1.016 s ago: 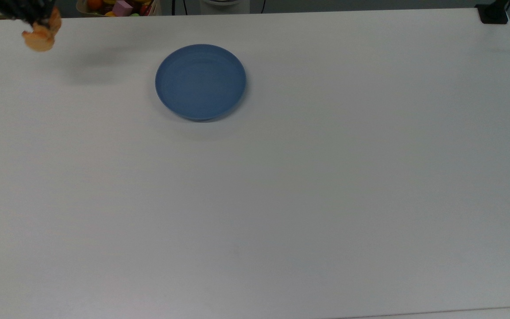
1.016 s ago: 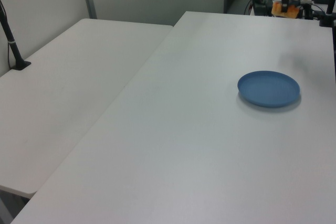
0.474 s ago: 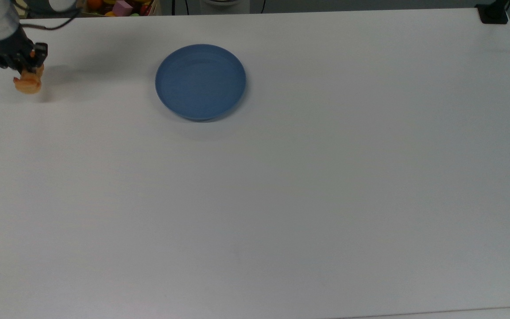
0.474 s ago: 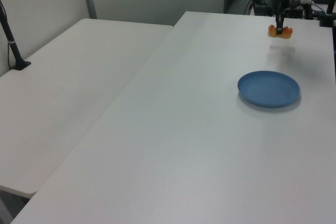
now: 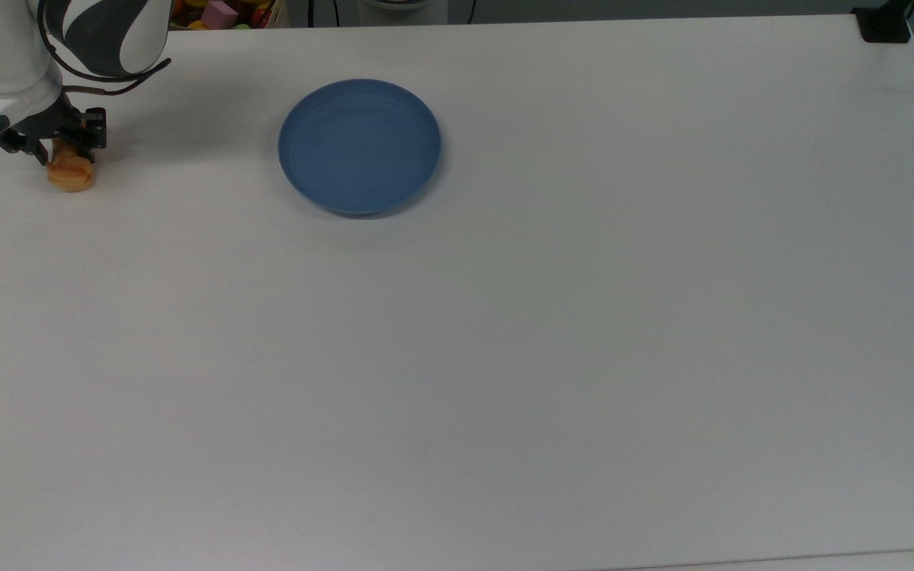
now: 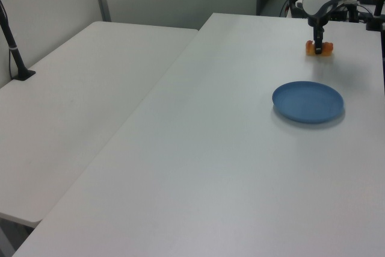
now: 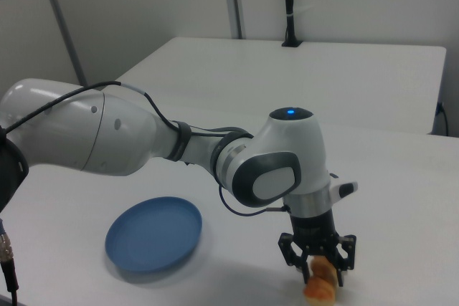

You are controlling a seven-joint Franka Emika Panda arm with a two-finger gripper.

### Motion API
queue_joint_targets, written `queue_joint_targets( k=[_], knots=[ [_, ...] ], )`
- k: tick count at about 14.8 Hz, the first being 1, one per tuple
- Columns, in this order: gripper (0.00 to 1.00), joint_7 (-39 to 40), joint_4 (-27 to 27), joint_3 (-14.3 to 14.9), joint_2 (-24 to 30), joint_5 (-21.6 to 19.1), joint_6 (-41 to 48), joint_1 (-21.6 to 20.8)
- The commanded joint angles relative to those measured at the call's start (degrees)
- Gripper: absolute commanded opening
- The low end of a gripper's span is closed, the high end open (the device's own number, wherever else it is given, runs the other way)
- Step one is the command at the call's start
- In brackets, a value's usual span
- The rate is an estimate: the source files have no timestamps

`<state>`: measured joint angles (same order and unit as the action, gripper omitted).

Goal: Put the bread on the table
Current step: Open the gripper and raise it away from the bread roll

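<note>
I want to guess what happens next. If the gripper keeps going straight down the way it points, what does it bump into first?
The gripper points straight down, so it would probably meet the bread between its fingers first, then the table right under it.

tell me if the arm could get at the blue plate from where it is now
Probably yes. The blue plate lies bare on the table, nothing between it and the gripper, but the jaws are around the bread, so that would have to be let go first.

A robotics lab; a white arm [image 7: 143, 141] works over plain white tables [image 6: 198, 148]; grey partition panels [image 7: 143, 5] behind. A crate of toy objects [image 5: 219, 12] sits beyond the table edge.
</note>
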<state>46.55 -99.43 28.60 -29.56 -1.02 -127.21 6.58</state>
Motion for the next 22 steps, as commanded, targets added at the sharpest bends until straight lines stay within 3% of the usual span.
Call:
queue_joint_targets(
  k=[1, 8, 11, 14, 17, 19, 22],
  knots=[
    [1.0, 0.83, -1.82, 0.14, 0.91, 0.67, -1.46, 0.1],
    [1.0, -0.4, -1.56, 0.14, 2.66, 0.41, -0.76, 0.72],
    [1.0, -8.54, -1.47, -1.17, 7.05, -0.04, 0.9, 0.19],
    [1.0, -21.72, -0.94, -8.09, 15.73, 0.49, 7.3, 0.28],
    [1.0, -27.89, -0.59, -14.78, 22.16, 0.58, 15.13, 0.02],
    [1.0, -33.16, 2.3, -19.0, 23.06, 0.75, 21.44, -0.33],
    [1.0, -38.8, 4.51, -22.08, 23.15, 0.84, 25.17, -3.14]
  ],
)
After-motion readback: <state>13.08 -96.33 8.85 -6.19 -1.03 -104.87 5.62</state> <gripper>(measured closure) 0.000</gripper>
